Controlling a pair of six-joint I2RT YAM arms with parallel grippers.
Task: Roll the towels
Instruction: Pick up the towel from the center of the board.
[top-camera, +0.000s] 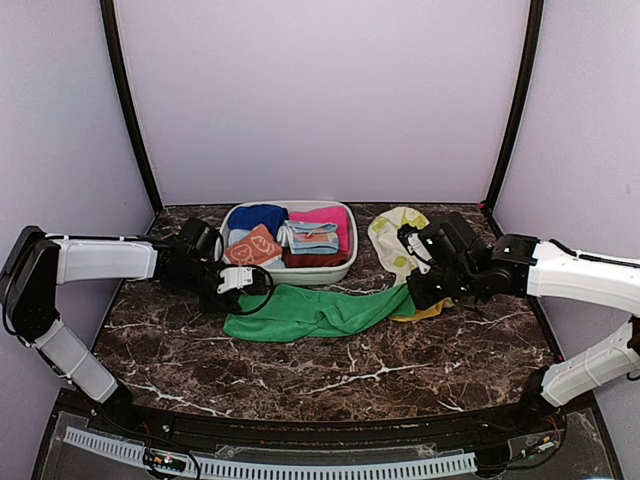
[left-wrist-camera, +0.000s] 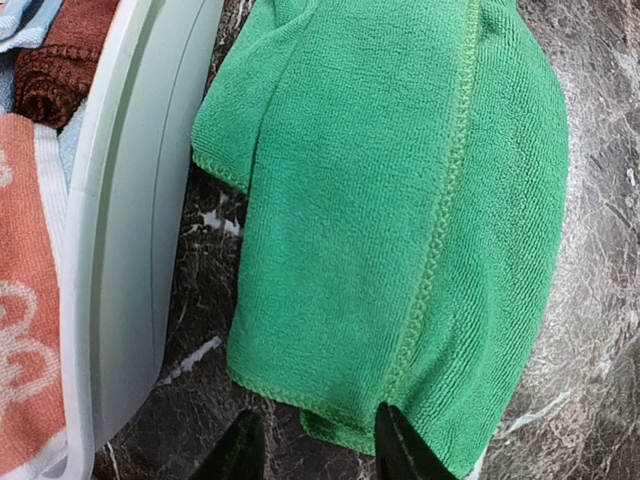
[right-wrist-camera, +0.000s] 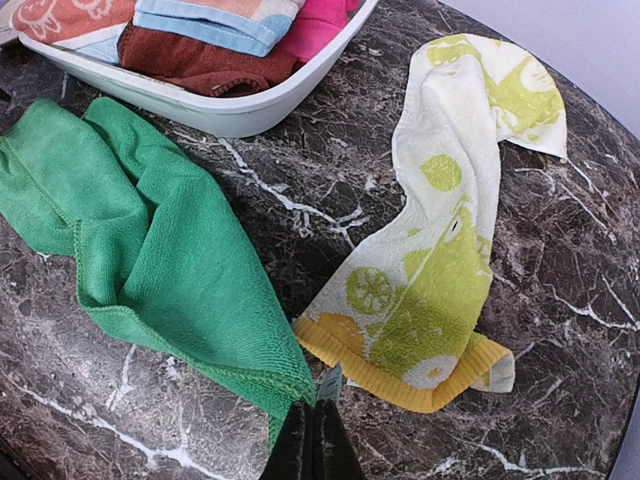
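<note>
Lying across the dark marble table (top-camera: 400, 370) at frame centre in the top view, the green towel (top-camera: 310, 312) is stretched sideways just below the white tub (right-wrist-camera: 230, 112). Its right corner is pinched between the closed fingers of the right gripper (right-wrist-camera: 312, 440). The left gripper (left-wrist-camera: 320, 455) is held open at the towel's left end, one finger over the hem. The cream towel (right-wrist-camera: 440, 250), printed with yellow-green lemon shapes, is crumpled right of the tub. The tub is packed with folded cloths: blue cloth (top-camera: 258, 216), pink cloth (top-camera: 325, 218), orange cloth (top-camera: 252, 247) with white drawn outlines, brown cloth (right-wrist-camera: 200, 60), pale striped cloth (top-camera: 312, 238).
</note>
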